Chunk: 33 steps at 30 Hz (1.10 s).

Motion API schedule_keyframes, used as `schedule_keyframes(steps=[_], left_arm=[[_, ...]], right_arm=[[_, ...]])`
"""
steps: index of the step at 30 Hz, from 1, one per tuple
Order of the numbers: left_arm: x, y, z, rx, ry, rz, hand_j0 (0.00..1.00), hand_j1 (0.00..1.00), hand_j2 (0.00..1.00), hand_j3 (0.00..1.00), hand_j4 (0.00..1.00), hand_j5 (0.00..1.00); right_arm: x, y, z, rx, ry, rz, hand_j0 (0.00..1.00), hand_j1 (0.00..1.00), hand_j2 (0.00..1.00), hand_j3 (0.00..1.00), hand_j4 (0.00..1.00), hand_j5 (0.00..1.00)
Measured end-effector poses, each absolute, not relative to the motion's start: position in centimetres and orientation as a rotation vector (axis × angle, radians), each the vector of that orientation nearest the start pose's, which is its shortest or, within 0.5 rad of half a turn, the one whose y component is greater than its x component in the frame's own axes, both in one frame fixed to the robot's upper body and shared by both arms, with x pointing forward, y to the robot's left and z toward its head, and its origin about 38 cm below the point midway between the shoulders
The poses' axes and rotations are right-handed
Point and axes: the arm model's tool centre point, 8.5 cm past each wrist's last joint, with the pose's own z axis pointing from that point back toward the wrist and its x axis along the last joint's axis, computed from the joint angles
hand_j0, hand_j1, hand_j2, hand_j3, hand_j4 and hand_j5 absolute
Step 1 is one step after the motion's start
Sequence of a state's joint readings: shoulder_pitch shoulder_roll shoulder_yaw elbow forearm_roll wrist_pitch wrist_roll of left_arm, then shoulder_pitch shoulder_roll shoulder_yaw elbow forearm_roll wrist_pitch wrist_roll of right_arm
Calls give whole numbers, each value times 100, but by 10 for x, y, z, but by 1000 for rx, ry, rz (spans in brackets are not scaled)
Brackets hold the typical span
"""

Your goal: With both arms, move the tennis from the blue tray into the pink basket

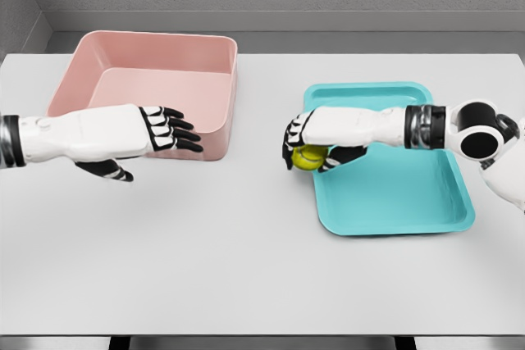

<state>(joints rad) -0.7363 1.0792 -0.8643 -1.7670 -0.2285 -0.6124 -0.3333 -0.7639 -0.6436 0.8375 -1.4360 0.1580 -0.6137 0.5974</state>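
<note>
A yellow-green tennis ball (310, 157) is held at the left edge of the blue tray (410, 202), my right hand (316, 152) curled over it from above with fingers and thumb wrapped around it. The right arm reaches in across the tray from the right. The pink basket (98, 63) stands at the back left of the white table, with nothing visible inside. My left hand (156, 149) hovers in front of the basket's near wall, fingers stretched out toward the right and thumb hanging below, holding nothing. A wide gap of bare table separates the two hands.
The white table (246, 268) extends broadly in front of both hands. A grey wall runs behind the table's far edge. Dark table legs show at the bottom edge.
</note>
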Motion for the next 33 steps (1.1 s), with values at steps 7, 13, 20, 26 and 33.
schedule_keyframes(steps=[7, 13, 20, 26, 33], left_arm=[[368, 276, 259, -322, 2053, 2836, 100, 100, 100, 100, 100, 100], [368, 276, 259, -321, 2054, 2835, 100, 100, 100, 100, 100, 100], [368, 276, 259, -322, 2053, 2835, 100, 100, 100, 100, 100, 100], [369, 278, 260, -331, 2048, 2840, 100, 100, 100, 100, 100, 100], [369, 279, 260, -333, 2047, 2842, 100, 100, 100, 100, 100, 100]], right_arm=[[423, -160, 195, -171, 2146, -2859, 48, 48, 48, 48, 48, 48], [418, -137, 192, -238, 2105, -2833, 48, 48, 48, 48, 48, 48], [411, -112, 194, -293, 2066, -2791, 48, 48, 48, 48, 48, 48], [400, -97, 191, -348, 2029, -2766, 48, 48, 48, 48, 48, 48], [391, -73, 187, -419, 2009, -2727, 48, 48, 48, 48, 48, 48]])
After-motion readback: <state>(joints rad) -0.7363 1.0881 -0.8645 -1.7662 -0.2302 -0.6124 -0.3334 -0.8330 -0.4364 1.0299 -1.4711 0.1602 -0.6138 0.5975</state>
